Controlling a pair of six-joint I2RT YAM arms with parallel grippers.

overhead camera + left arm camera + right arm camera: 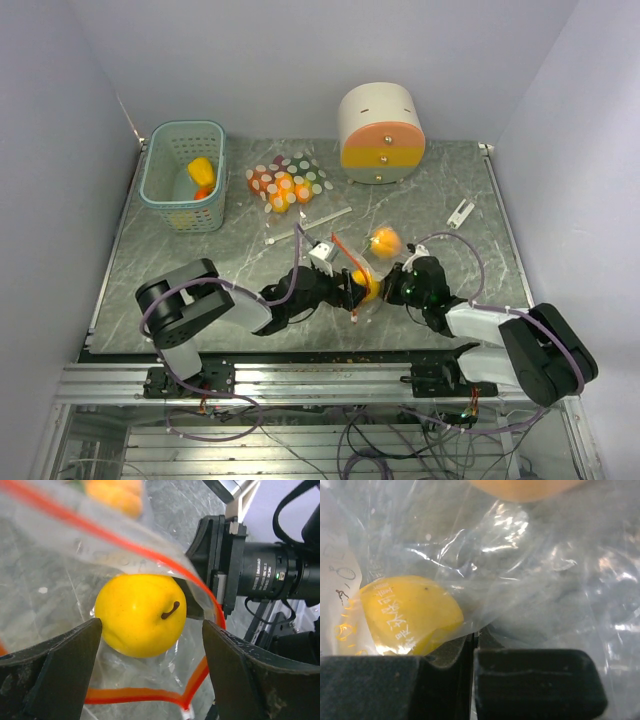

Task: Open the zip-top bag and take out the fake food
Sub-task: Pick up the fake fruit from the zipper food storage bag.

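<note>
Your left gripper [152,632] stands wide open, its dark fingers [55,675] on either side of the yellow fruit [135,615]. The 9 o'clock finger is touching the fruit or just beside it; the 3 o'clock finger is clearly apart. Nothing is gripped.

Your right gripper [474,647] is closed tight, pinching a fold of the zip-top bag [535,580] right beside the fruit.

From above, the bag lies near the middle of the table [200,250], between your two grippers. Its long axis runs roughly from 7 to 1 o'clock.

The yellow fruit is nearly round. In the left wrist view its brown stem [170,611] points toward 1 to 2 o'clock. The red zip strip [150,555] arches over it.

An orange fruit [385,240] sits at the bag's far end, cut off and blurred in both wrist views.

You cannot tell whether the yellow fruit is fully inside the film or at the mouth. The right wrist view shows it through wrinkled, glaring plastic, partly hidden by the fingers.
</note>
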